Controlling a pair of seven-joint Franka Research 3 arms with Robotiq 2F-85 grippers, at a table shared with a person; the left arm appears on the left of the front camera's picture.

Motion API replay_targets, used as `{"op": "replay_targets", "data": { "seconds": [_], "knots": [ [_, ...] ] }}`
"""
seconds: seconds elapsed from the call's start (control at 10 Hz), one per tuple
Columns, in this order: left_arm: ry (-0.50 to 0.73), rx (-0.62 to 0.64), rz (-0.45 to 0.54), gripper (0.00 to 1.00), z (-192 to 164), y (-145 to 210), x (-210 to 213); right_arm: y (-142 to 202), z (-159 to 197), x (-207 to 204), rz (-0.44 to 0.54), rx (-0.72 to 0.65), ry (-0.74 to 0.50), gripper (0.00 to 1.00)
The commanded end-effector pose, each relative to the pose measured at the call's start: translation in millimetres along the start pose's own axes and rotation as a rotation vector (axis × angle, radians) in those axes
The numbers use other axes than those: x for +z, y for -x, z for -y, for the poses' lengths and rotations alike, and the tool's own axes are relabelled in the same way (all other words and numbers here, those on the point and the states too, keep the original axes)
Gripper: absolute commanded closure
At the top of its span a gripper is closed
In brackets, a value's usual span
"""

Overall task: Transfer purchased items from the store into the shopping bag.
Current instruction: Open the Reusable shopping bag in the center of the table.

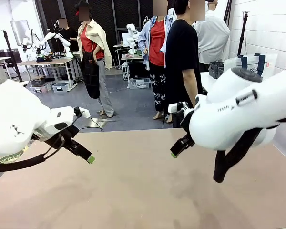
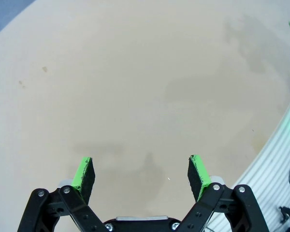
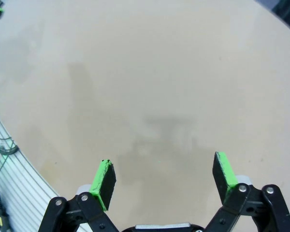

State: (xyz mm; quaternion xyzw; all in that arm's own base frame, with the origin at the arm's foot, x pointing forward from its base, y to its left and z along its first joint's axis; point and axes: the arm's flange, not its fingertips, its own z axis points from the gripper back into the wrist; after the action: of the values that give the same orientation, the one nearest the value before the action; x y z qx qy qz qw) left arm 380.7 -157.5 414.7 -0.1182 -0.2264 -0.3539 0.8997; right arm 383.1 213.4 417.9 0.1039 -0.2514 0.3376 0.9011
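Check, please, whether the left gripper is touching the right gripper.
Apart: the front view shows table between the left gripper and the right gripper.

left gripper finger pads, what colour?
Bright green pads on the left gripper, backed with black. Best seen in the left wrist view.

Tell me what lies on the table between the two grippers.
Nothing: the front view shows bare table between the left gripper and the right gripper, both open.
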Motion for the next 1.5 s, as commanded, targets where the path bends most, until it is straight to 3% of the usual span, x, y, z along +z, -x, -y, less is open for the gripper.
{"op": "replay_targets", "data": {
  "seconds": [0.0,0.4,0.9,1.1,1.2,1.4],
  "knots": [
    [0.048,-0.083,0.006,0.00,-10.9,-4.5,20.7,-13.6,22.1,21.8,0.012,0.041,-0.046,0.00],
    [0.016,-0.129,0.097,0.00,-16.7,-8.0,57.6,-24.7,38.7,81.3,0.047,0.073,-0.091,0.00],
    [-0.023,-0.128,0.234,0.00,-30.0,-14.2,86.5,-25.8,63.0,101.6,0.120,0.102,-0.097,0.00],
    [0.007,-0.137,0.240,0.00,-29.6,-13.2,81.6,-25.1,60.2,96.3,0.157,0.115,-0.089,0.00],
    [-0.047,-0.108,0.201,0.00,-27.4,-18.7,92.2,-26.3,59.1,105.2,0.103,0.087,-0.064,0.00],
    [-0.047,-0.108,0.201,0.00,-27.4,-18.7,92.2,-26.3,59.1,105.2,0.103,0.087,-0.064,0.00]
  ]
}}
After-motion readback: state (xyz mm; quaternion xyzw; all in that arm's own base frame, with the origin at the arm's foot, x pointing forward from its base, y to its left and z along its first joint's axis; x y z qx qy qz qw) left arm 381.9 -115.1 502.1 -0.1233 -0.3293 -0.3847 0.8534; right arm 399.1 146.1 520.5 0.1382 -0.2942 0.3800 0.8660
